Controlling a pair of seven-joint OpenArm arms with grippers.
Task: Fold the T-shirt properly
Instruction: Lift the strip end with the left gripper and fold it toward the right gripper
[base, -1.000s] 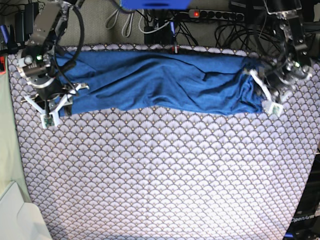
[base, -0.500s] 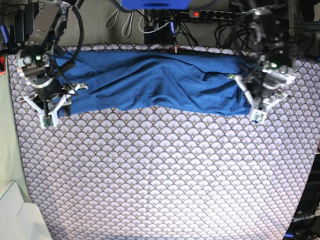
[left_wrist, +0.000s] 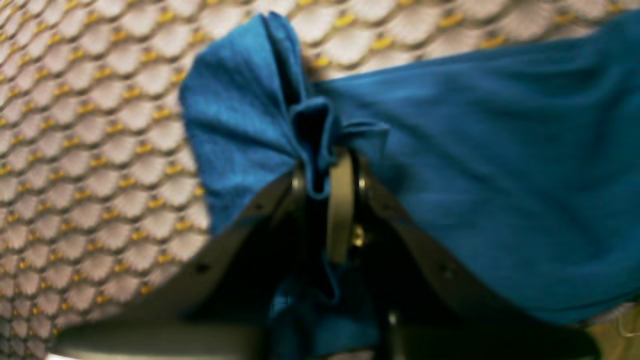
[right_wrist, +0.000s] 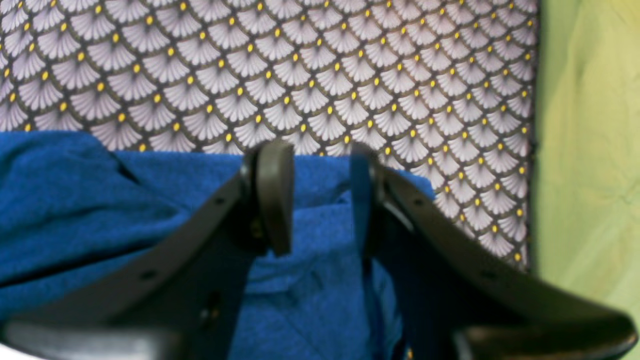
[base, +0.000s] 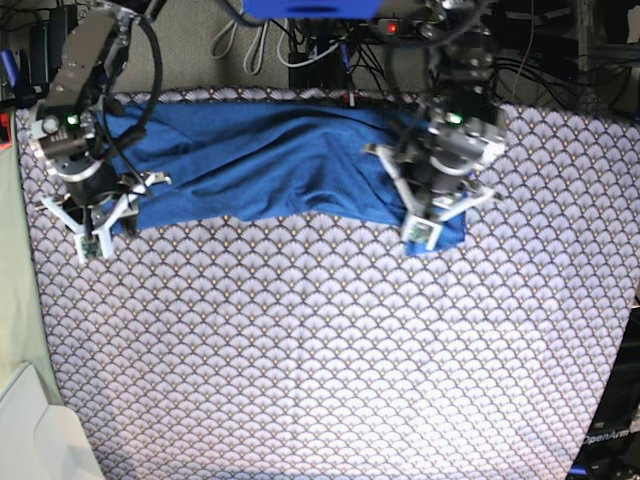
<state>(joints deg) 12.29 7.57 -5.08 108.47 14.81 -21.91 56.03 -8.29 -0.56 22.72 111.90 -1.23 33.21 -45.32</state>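
The blue T-shirt lies as a long band across the far part of the scallop-patterned cloth. My left gripper is shut on the shirt's right end, which hangs bunched between its fingers. In the left wrist view the pinched T-shirt fans out past the left gripper. My right gripper stands open at the shirt's left end. In the right wrist view the right gripper hovers high over the T-shirt near its front corner, jaws apart.
A green surface borders the cloth beside the right gripper. A white object sits at the front left corner. A power strip and cables run behind the table's far edge.
My left gripper has carried the shirt's right end leftward, from the table's right side to about the middle, shortening the band. The right gripper has barely shifted.
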